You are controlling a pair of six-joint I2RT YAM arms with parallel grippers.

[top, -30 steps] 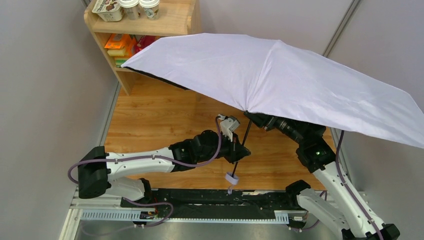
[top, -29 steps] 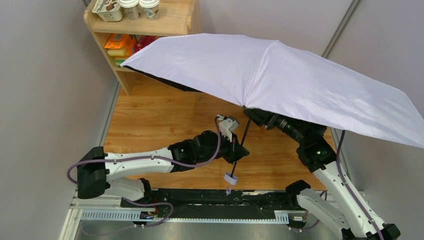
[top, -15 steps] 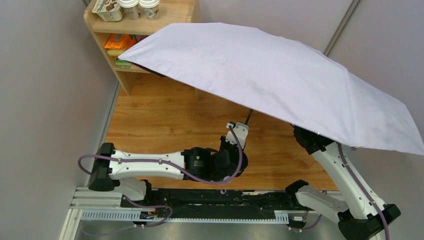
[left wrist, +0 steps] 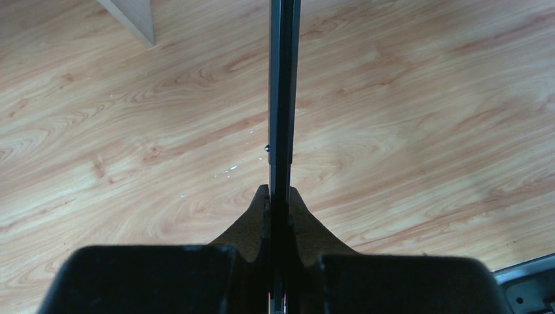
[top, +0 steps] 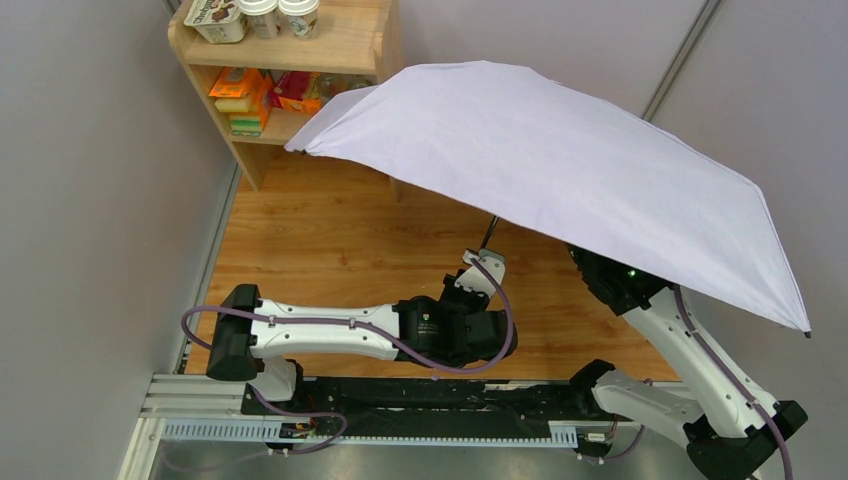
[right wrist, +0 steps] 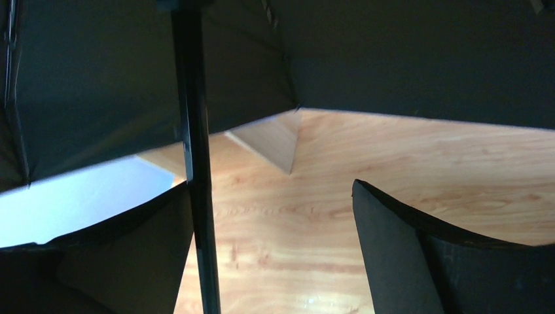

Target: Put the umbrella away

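Note:
The umbrella is open; its pale lilac canopy (top: 560, 170) tilts over the right half of the floor and hides my right gripper in the top view. My left gripper (left wrist: 279, 191) is shut on the thin black shaft (left wrist: 283, 85), which rises from it to the canopy (top: 489, 233). In the right wrist view my right gripper (right wrist: 271, 186) is open under the dark underside of the canopy (right wrist: 406, 59). The shaft (right wrist: 196, 163) runs along its left finger (right wrist: 131, 255), with wide room to the right finger (right wrist: 406, 261). The handle and strap are hidden.
A wooden shelf unit (top: 330, 45) with packets and tubs stands at the back left, and the canopy's far edge reaches it. Grey walls close in on the left (top: 90, 200) and right (top: 790, 120). The arms' black rail (top: 400, 395) runs along the near edge.
The canopy has swung right and tilted steeper, clearing most of the shelf. My left arm has moved right and turned with the shaft. My right arm has moved farther under the canopy.

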